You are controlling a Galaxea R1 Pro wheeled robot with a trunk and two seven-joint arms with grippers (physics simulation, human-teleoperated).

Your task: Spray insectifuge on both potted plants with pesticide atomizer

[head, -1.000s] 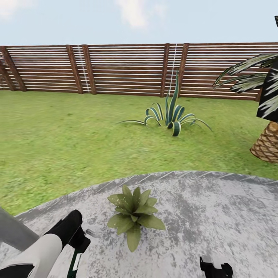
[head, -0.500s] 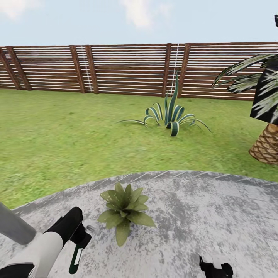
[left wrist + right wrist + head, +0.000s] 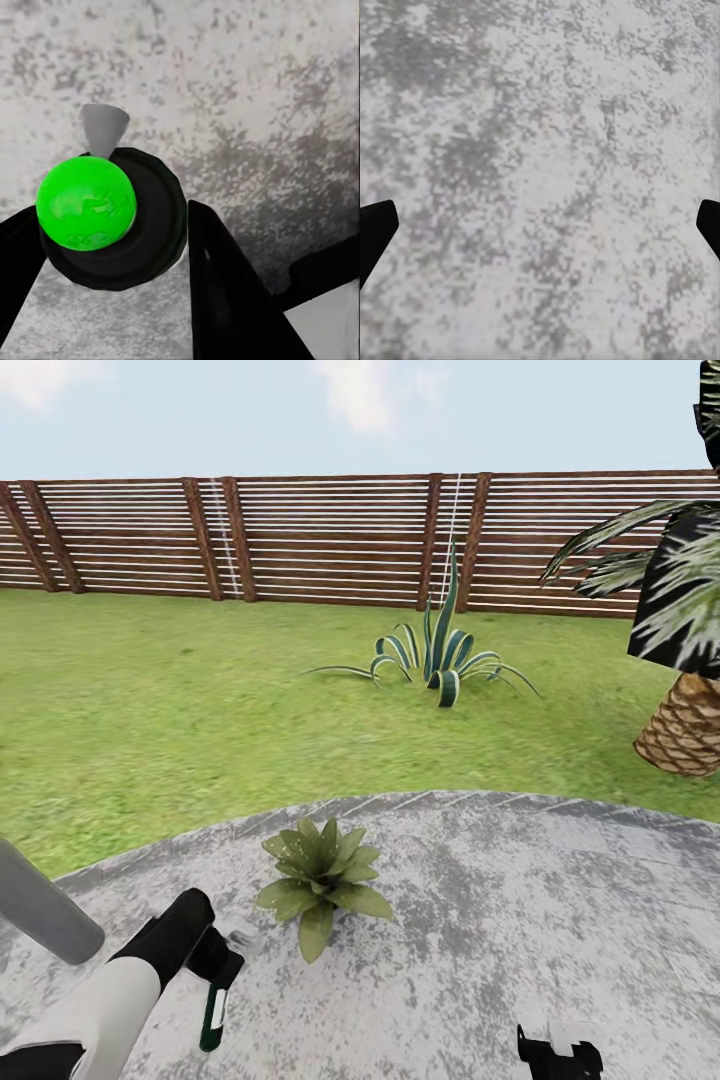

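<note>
olive-green potted plant (image 3: 322, 881), mottled grey paving (image 3: 520, 920), green-capped atomizer (image 3: 90, 206)

The left arm (image 3: 95, 1010) enters from the lower left corner of the head view, white forearm leading to a black wrist, angled forward and toward the centre. The left gripper (image 3: 215, 970) points downward; in the left wrist view its black fingers (image 3: 225, 292) stand on either side of the atomizer (image 3: 112, 217), clamped on its dark body below the green cap. The right gripper (image 3: 560, 1052) sits at the lower edge of the head view, right of centre, low. In the right wrist view its fingertips (image 3: 375, 232) stand at opposite edges, spread wide, holding nothing.
</note>
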